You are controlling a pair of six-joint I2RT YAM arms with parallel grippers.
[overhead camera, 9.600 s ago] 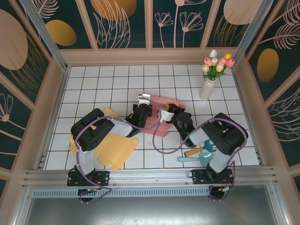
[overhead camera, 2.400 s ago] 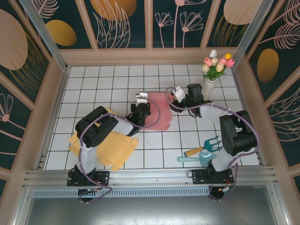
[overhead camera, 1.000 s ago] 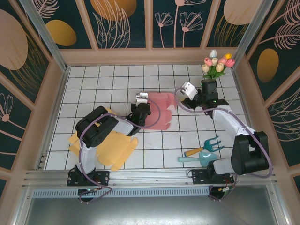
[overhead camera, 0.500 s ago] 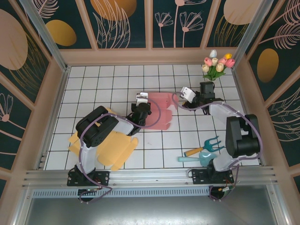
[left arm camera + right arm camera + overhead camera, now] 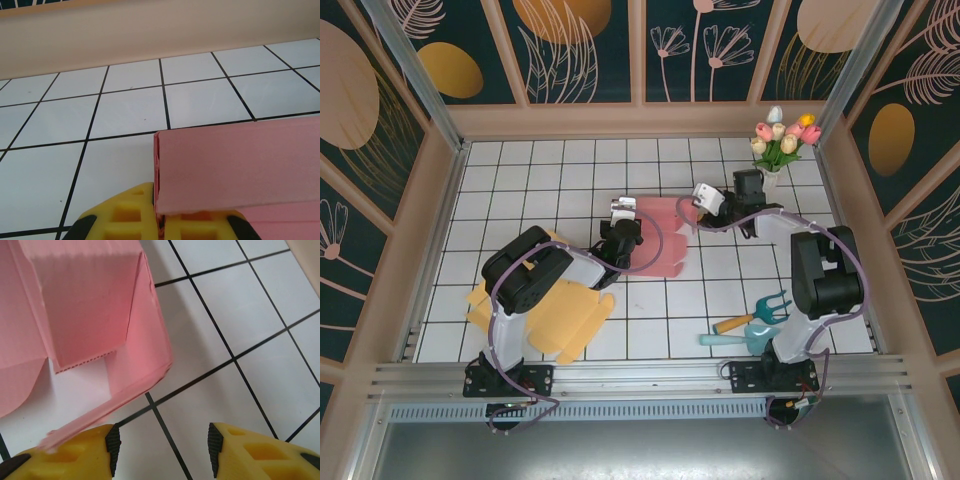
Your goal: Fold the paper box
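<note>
The pink paper box (image 5: 658, 245) lies partly folded on the white tiled floor. My left gripper (image 5: 626, 232) is shut on its left edge. In the left wrist view the yellow fingers (image 5: 125, 217) pinch the folded pink layers, and the box (image 5: 240, 160) stretches away to the right. My right gripper (image 5: 692, 214) hovers open at the box's right side. In the right wrist view a loose pink flap (image 5: 135, 375) lies by the left fingertip (image 5: 113, 445), and only bare tile shows between the pads of the right gripper (image 5: 161, 450).
A flat yellow cardboard sheet (image 5: 560, 315) lies at the front left under the left arm. A vase of tulips (image 5: 767, 178) stands just behind the right arm. A teal garden fork and trowel (image 5: 755, 320) lie at the front right. Low walls ring the floor.
My right gripper has turned and moved a little right, still by the box's right flap. The left gripper and the box have stayed still.
</note>
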